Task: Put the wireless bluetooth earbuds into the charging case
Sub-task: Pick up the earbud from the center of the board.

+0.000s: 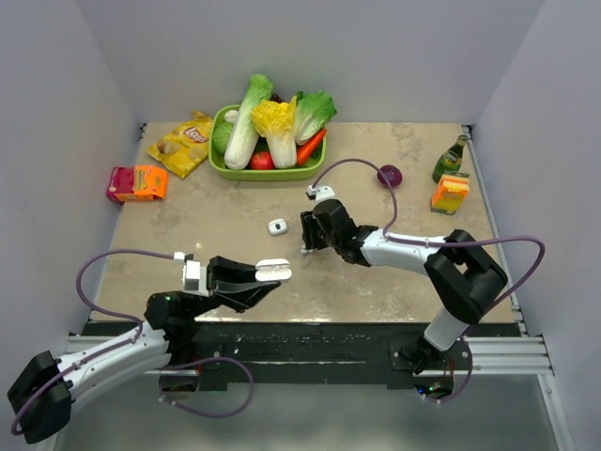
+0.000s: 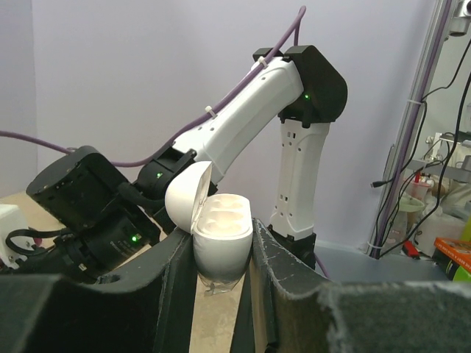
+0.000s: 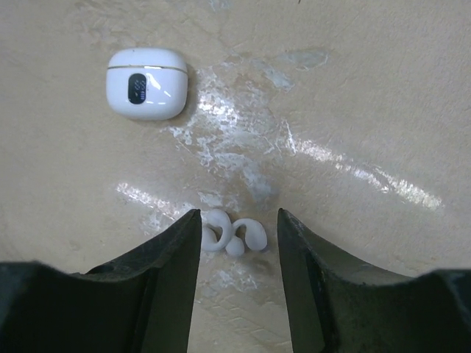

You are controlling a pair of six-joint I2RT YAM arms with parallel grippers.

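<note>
White earbuds [image 3: 250, 235], perhaps 2, between right end effector's [image 3: 238, 215] parted jaws

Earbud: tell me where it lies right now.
In the right wrist view the earbud lies on the table at bottom centre, between the fingers of the open right hand; the closed case sits beyond it, upper left.

The lower half of the charging case [image 2: 219, 220] is in plain view between the left claw's fingertips.
</note>
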